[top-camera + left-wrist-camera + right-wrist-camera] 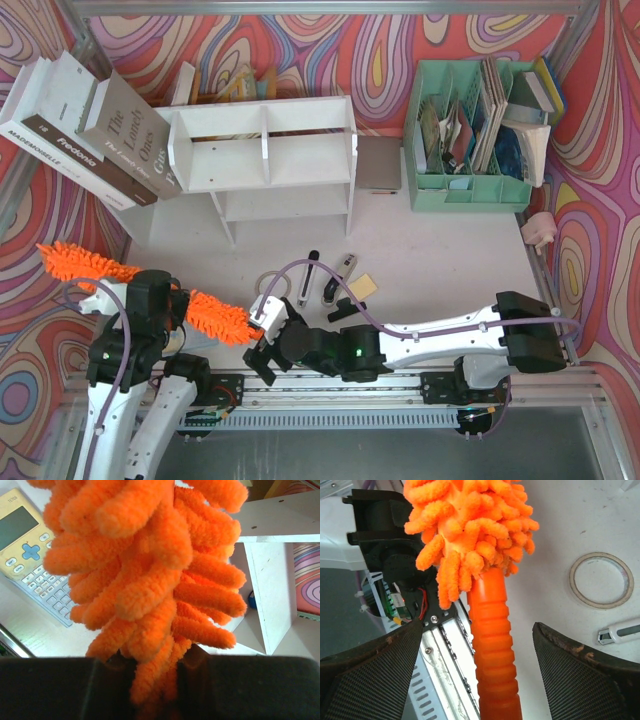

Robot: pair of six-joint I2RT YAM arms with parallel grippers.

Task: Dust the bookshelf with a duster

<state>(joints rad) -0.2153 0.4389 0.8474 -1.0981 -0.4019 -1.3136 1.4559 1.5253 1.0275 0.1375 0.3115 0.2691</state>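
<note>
My left gripper (155, 682), raised at the near left, pinches the duster (215, 315) by its strands. My right gripper (480, 655) reaches left, jaws wide apart either side of the handle (492, 680). A far-left book (75, 152) reads "Fredonia".

Overhead view; two wrist close-ups sharing duster (215, 315)

Orange shaggy duster (215, 315) sits diagonally at near left, apparently lifted; white two-tier bookshelf (265, 150) stands upright well beyond it.

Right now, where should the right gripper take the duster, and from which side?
Take the duster by its ribbed handle, not the fluff: it looks rigid, is bare, and lies between the right gripper's open fingers. Come from the handle's end, along its axis. The left gripper clamps the fluff.
</note>
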